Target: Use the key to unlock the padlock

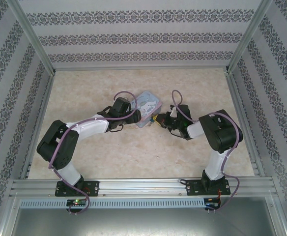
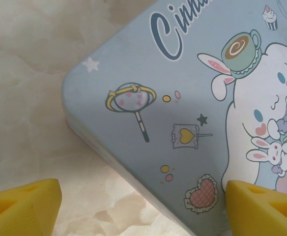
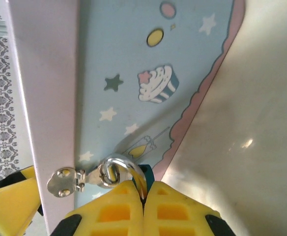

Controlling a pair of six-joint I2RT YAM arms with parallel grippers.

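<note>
Near the middle of the pale marbled table (image 1: 94, 152): a pastel-blue, cartoon-printed rectangular tin box (image 1: 147, 108). Hooked by its thin shackle through the tin's small silver hasp (image 3: 65, 182) — the tiny teal-bodied metal padlock (image 3: 147, 173). Pinched tight between the yellow fingers of the right gripper (image 3: 143, 189), probably to steady the lock body for unlocking. Spread wide astride the tin's corner, the left gripper (image 2: 141, 206) — seemingly there to brace the box against sliding, contact unclear.
</note>
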